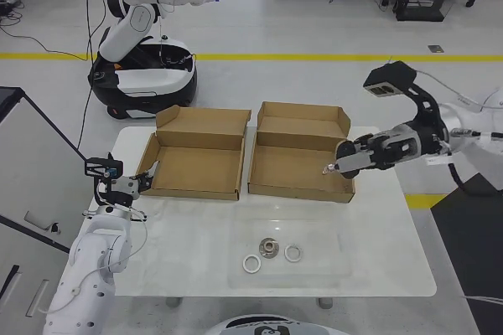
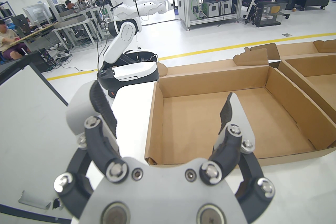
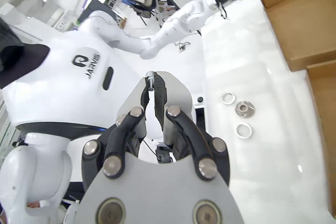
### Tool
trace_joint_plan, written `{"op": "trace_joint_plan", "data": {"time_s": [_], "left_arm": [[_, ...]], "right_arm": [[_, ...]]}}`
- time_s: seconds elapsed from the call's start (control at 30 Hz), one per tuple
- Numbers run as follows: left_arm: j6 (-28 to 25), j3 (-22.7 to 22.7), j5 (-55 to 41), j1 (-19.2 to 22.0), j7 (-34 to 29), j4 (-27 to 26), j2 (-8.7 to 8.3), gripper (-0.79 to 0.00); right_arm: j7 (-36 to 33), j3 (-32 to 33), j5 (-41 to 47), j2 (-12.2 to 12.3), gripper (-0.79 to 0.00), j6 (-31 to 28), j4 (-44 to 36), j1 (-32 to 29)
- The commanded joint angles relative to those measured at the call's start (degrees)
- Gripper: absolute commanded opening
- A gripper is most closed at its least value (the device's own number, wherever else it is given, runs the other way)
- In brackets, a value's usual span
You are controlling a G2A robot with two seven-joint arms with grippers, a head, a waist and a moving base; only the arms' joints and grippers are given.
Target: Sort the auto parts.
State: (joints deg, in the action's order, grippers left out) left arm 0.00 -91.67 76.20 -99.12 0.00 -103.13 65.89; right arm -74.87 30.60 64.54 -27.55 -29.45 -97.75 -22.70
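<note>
Auto parts are noted at two stations on the white table (image 1: 184, 251): three lie loose and one is held.

1. Left gripper (image 1: 148, 178) is at the table's left edge, just beside the outer wall of the left box (image 1: 193, 166). Its fingers are spread apart with nothing between them.
2. The left box is open cardboard with its rear flap folded back.
3. The loose parts lie near the table's front edge, in front of the gap between the boxes. From the left they are a white ring (image 1: 251, 264), a metal flange (image 1: 270, 249) and a second ring (image 1: 293, 252). They are close together and not touching.
4. The right box (image 1: 300, 194), also open cardboard, stands just beside the left one.
5. Right gripper (image 1: 329, 170) hangs over the right box's front right portion. Its fingers are clamped on a small threaded bolt (image 3: 150, 80), whose tip protrudes past the pads.
</note>
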Motion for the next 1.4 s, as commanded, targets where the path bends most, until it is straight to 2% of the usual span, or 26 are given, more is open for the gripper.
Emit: {"op": "trace_joint_plan", "data": {"time_s": [0.0,0.23,0.5,0.93,1.37], "left_arm": [[0.0,0.0,0.0,0.0,0.0,0.0,0.00,0.000],[0.0,0.0,0.0,0.0,0.0,0.0,0.00,0.000],[0.0,0.0,0.0,0.0,0.0,0.0,0.00,0.000],[0.0,0.0,0.0,0.0,0.0,0.0,0.00,0.000],[0.0,0.0,0.0,0.0,0.0,0.0,0.00,0.000]], "right_arm": [[-0.9,2.1,3.0,-0.7,-0.785,0.9,-0.7,-0.5],[-5.4,11.7,12.6,-4.8,-0.785,5.4,-2.0,-3.3],[-11.9,21.0,19.0,-11.5,-0.785,11.8,-0.1,-6.7],[-10.4,21.2,18.5,-11.6,-0.785,12.4,-1.2,-7.2],[-7.0,20.3,30.2,-15.4,-0.785,16.1,-4.2,-10.4]]}}
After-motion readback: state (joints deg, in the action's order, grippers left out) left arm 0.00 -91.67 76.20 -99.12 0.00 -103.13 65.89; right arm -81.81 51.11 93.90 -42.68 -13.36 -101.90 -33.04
